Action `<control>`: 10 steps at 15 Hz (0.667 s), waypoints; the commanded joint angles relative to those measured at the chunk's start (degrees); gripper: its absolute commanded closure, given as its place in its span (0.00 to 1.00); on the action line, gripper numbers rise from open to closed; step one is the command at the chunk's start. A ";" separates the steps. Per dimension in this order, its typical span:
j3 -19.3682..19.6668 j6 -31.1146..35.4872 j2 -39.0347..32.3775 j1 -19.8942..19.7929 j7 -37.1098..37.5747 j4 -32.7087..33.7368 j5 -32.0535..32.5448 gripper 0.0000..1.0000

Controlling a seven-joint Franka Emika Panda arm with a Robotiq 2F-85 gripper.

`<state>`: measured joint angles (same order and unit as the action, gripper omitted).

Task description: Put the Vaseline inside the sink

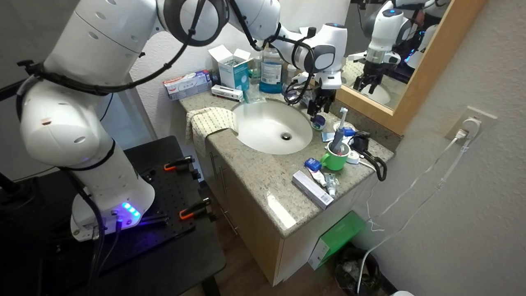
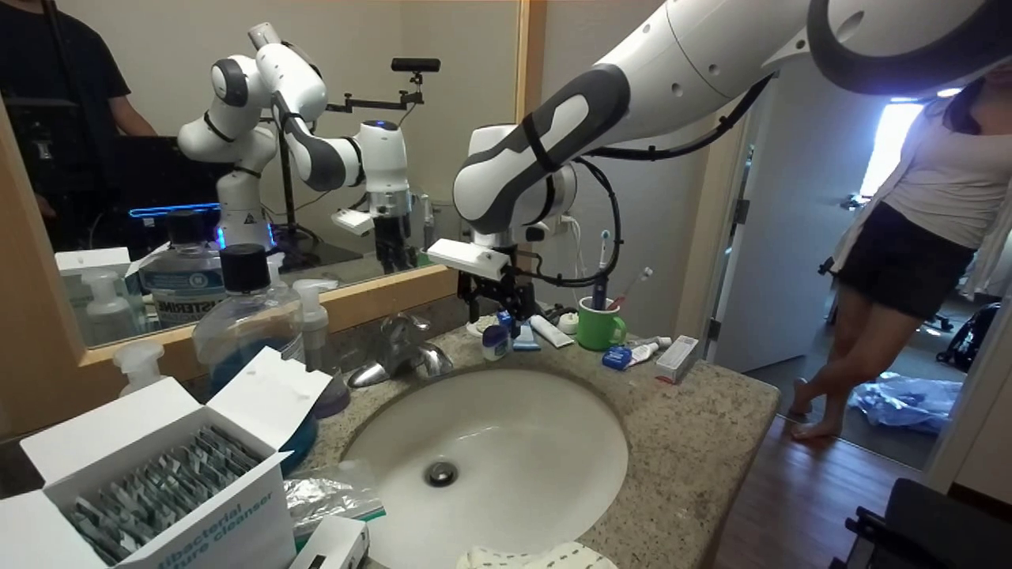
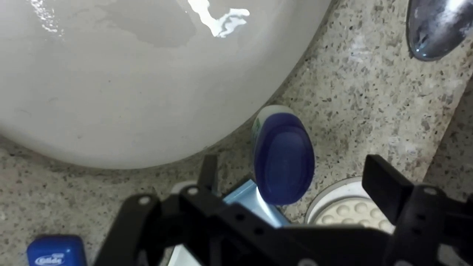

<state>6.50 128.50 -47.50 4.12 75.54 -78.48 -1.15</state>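
The Vaseline is a small jar with a dark blue lid, standing on the counter beside the sink rim. It shows in both exterior views and in the wrist view. The sink is a white oval basin, also in an exterior view and at the upper left of the wrist view. My gripper is open and empty. In the wrist view the jar's lid appears between the two spread fingers, with a gap on each side. In both exterior views the gripper hangs just above the jar.
A light blue packet and a round soap dish lie close by the jar. A metal faucet stands behind the sink. A green cup with toothbrushes and the wood mirror frame are near the gripper.
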 commanded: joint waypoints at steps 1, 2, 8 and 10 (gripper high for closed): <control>-0.54 -4.19 -3.06 -1.01 -1.15 4.91 -1.53 0.00; -0.54 -4.86 -3.68 -1.11 -1.09 5.65 -1.57 0.00; -0.34 -6.43 -5.65 -1.05 -0.97 8.04 -1.22 0.42; -0.35 -6.33 -5.71 -1.02 -0.99 8.18 -1.21 0.58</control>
<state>6.50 124.47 -52.52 3.40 75.54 -72.68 -1.41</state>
